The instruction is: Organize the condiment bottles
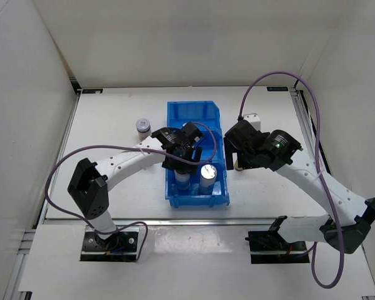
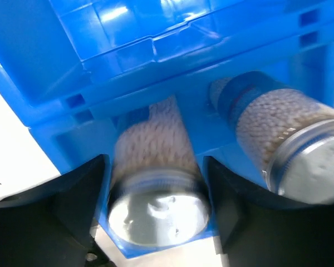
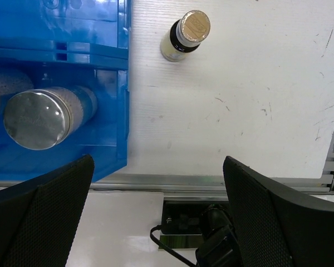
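The blue bin (image 1: 175, 122) stands mid-table. Two silver-lidded shakers are in its near compartment. My left gripper (image 1: 180, 159) is open around the left shaker (image 2: 156, 183), its fingers (image 2: 80, 189) loosely on either side. The second shaker (image 1: 207, 174) stands beside it and also shows in the left wrist view (image 2: 289, 139) and the right wrist view (image 3: 42, 117). A white-lidded jar (image 1: 142, 126) stands on the table left of the bin. A small amber bottle (image 3: 186, 33) stands right of the bin (image 1: 239, 166). My right gripper (image 3: 156, 167) is open and empty above the table near it.
A white object (image 1: 253, 119) shows partly behind the right arm (image 1: 269, 150). The metal rail at the table's near edge (image 3: 211, 182) runs below the right gripper. White walls enclose the table on three sides. The bin's far compartment (image 1: 194, 115) looks empty.
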You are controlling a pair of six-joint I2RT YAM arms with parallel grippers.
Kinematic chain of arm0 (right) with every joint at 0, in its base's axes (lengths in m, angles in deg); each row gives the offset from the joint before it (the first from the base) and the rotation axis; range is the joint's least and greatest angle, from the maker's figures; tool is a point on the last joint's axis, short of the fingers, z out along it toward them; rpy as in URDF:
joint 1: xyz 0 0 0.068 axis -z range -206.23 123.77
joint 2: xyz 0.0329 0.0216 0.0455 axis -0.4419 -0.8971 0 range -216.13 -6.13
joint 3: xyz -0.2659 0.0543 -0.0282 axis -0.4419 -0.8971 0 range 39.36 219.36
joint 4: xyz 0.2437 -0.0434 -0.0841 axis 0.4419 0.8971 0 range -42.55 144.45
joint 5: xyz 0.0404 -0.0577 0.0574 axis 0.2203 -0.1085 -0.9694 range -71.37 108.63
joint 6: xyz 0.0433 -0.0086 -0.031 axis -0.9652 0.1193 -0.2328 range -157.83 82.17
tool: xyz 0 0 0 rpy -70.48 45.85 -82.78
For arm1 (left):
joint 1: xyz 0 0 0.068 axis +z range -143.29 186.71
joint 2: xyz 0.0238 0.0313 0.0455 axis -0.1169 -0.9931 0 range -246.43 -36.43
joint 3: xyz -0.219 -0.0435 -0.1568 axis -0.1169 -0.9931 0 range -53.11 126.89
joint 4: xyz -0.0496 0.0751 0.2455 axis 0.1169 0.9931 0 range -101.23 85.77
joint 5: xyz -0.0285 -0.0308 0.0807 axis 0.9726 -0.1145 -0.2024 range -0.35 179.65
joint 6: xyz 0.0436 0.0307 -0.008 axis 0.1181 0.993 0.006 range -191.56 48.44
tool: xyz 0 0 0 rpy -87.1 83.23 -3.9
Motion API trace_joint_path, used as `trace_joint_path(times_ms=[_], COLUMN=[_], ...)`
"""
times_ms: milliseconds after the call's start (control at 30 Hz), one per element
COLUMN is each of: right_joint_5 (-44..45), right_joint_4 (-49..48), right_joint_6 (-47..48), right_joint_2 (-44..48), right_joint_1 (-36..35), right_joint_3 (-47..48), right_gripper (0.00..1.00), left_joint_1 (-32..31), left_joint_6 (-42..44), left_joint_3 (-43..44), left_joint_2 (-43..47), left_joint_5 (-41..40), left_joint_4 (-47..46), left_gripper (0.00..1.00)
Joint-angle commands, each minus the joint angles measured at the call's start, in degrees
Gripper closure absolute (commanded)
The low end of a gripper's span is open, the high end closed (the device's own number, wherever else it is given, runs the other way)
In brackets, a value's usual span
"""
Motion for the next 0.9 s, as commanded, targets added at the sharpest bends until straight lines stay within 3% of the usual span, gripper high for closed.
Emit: trace_joint_path(times_ms=[0,33,233,467,600,867], right_joint_5=[2.39,2.39,-3.23,-7.36,-12.10,-17.63], right_joint_4=[0.59,0.59,-6.86,-14.08,-17.95,-22.87], right_joint_6=[-1.97,-2.49,1.62,7.51,9.01,10.06], right_joint_2=[-0.06,-0.06,-0.06,-7.34,-11.91,-15.17], right_joint_1=[0.74,1.78,10.74,17.69,21.47,25.60], right_joint_3=[-0.41,-0.41,-3.48,-3.48,-4.10,-8.23], right_gripper=[0.00,0.00,0.00,0.00,0.17,0.31], left_joint_1=[0.41,0.41,0.93,3.38,7.16,18.50], left_joint_6=[0.55,0.55,0.55,-0.06,3.53,8.72], left_joint_3=[-0.72,-0.72,-0.19,7.36,8.51,-1.94], left_joint_2=[0.87,0.87,4.19,13.68,19.40,29.95], left_joint_5=[1.20,1.20,1.73,-1.43,-3.53,-10.83], left_joint_4=[-2.60,-2.61,-2.61,2.40,4.07,4.78], left_gripper=[0.10,0.01,0.01,0.01,0.01,0.01])
